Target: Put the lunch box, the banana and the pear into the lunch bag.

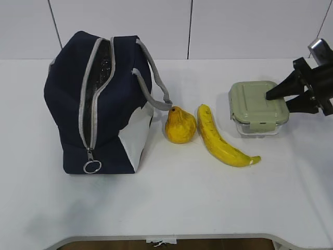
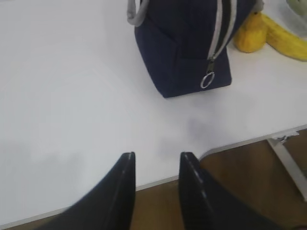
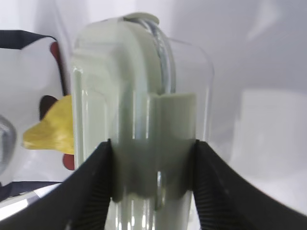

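The navy lunch bag (image 1: 99, 104) stands at the left with its grey zipper open along the top and front; it also shows in the left wrist view (image 2: 187, 52). The pear (image 1: 180, 125) and the banana (image 1: 221, 138) lie side by side right of the bag. The lunch box (image 1: 256, 104) with its green lid sits at the right. My right gripper (image 1: 276, 101) is at its right end. In the right wrist view (image 3: 152, 153) the jaws press the lunch box (image 3: 144, 96) from lid side and base side. My left gripper (image 2: 156, 163) is open and empty over the table's front edge, apart from the bag.
The zipper's ring pull (image 1: 92, 166) hangs at the bag's front bottom, also in the left wrist view (image 2: 207, 80). The grey handles (image 1: 156, 88) drape toward the pear. The white table's front edge (image 1: 156, 237) is near; brown floor lies beyond it (image 2: 249, 182).
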{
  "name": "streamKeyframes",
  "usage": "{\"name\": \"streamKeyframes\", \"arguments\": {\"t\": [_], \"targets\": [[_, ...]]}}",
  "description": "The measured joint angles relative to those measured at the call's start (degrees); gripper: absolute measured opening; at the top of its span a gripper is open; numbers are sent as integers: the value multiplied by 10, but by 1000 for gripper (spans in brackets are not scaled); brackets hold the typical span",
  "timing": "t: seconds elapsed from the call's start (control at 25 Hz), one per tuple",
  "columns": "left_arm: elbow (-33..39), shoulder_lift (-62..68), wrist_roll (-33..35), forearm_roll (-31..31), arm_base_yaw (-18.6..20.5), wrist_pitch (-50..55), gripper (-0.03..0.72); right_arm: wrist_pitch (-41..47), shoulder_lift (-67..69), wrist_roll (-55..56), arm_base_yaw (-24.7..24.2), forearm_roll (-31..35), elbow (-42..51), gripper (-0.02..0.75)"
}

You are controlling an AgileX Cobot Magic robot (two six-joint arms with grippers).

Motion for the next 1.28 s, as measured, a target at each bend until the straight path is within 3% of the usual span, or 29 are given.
{"name": "streamKeyframes", "arguments": {"t": [0.32,0.64,0.96,1.28], "targets": [[-29,65,0,-91,0,-2,239,2,-57,34,26,11,0,372],[-85,221,0,-119,0,-49,260,5,-90,39,71,68,0,372],[-148,395,-1,-136,0,-105,394,5,-101,35,120,154,-22,372],[-220,597,114,-223,0,-119,423,10,-101,34,187,176,-118,372]]}}
